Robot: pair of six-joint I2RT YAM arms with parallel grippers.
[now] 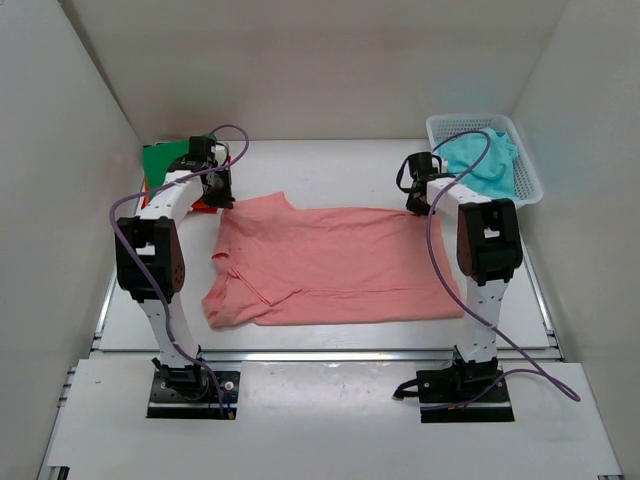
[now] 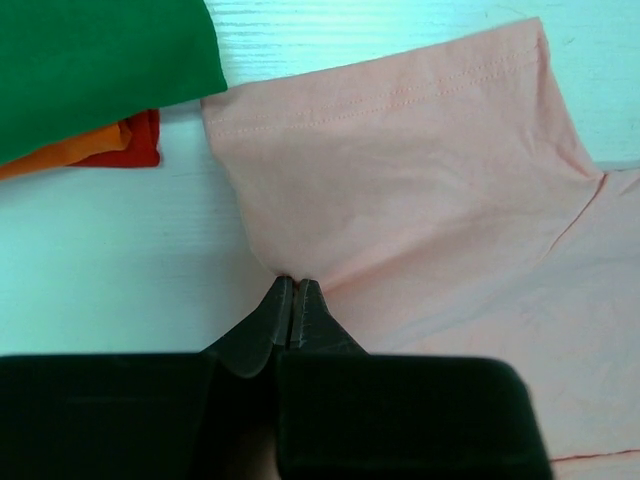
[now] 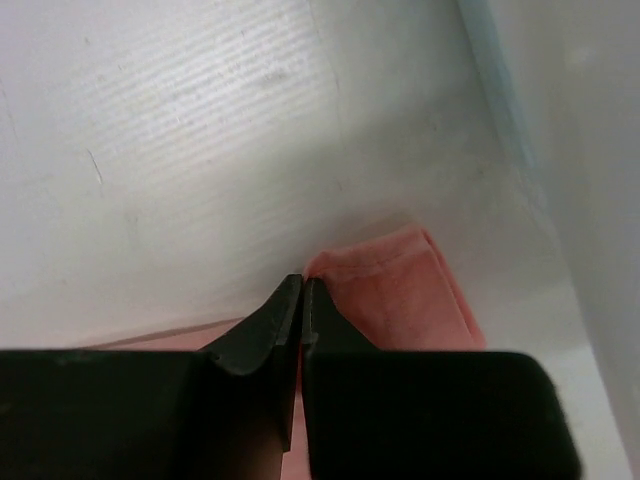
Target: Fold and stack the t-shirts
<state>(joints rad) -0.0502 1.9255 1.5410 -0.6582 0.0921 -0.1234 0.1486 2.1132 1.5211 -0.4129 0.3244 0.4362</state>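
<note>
The salmon pink t-shirt (image 1: 330,265) lies spread across the middle of the table. My left gripper (image 1: 222,195) is shut on its cloth next to the far left sleeve (image 2: 400,160), with the fabric pinched at the tips (image 2: 293,282). My right gripper (image 1: 416,200) is shut on the shirt's far right hem corner (image 3: 400,290). The folded green t-shirt (image 1: 165,160) lies on the orange-red t-shirt (image 2: 110,148) at the far left. The turquoise t-shirt (image 1: 480,160) sits in the basket.
A white mesh basket (image 1: 528,180) stands at the far right corner against the right wall. White walls enclose the table on three sides. Purple cables loop off both arms.
</note>
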